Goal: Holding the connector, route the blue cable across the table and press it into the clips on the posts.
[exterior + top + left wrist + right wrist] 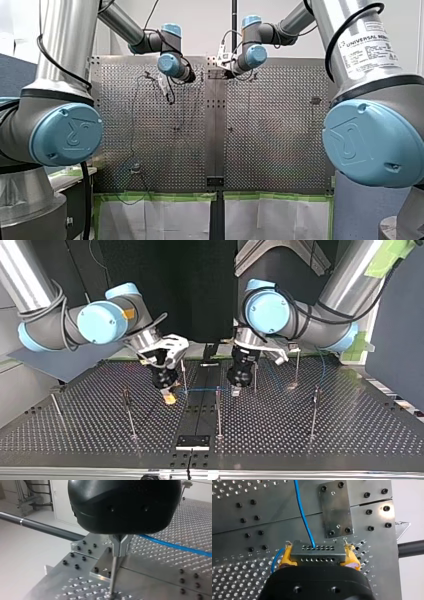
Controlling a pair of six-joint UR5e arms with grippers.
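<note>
Closest in, the right arm's jaws are clamped shut on the metal connector point(317, 552), with yellow pads point(287, 556) at either end and the blue cable point(303, 517) leaving its face. In the top view the cable runs low over the worktop point(350, 435) to the left arm's jaws; whether those grip it I cannot tell. The line wants holding taut, level with the forked clip point(120, 543) on its post point(113, 572), then pressing straight down. Thin posts point(255, 377) crowd both wrists. Open room lies toward the top view's near side.
</note>
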